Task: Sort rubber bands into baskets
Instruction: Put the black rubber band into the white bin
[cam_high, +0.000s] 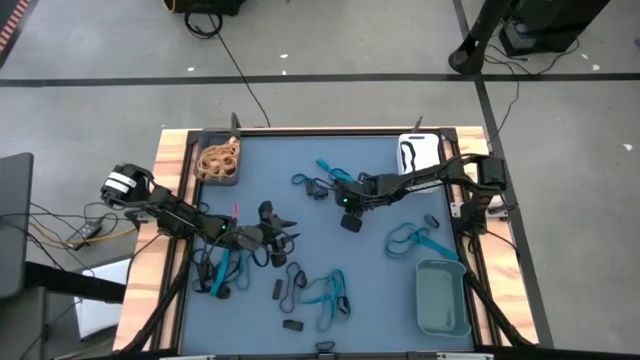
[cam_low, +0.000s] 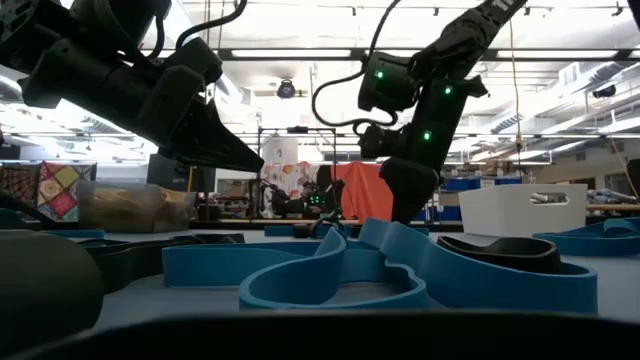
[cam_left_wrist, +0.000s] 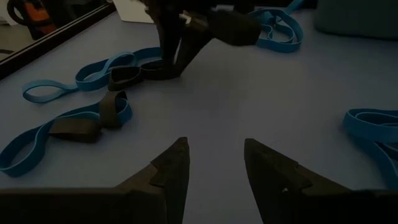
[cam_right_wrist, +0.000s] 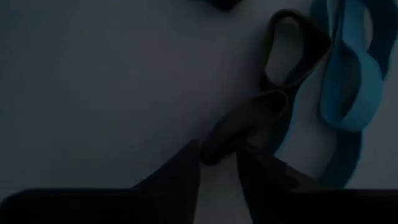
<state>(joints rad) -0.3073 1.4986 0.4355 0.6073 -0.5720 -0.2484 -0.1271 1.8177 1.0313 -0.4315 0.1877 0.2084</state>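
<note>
Pincers as I saw them: right pincer (cam_right_wrist: 217, 155) pinched black band (cam_right_wrist: 249, 124) far-centre on desk (cam_high: 380, 260); left pincer (cam_left_wrist: 214, 165) hovered open, empty.

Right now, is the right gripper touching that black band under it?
Touching. The right wrist view shows the black rubber band running down between the right gripper's two fingers, its end against them, jaws closing on it.

Right gripper (cam_right_wrist: 219, 163) pinching black band (cam_right_wrist: 249, 124)
</note>
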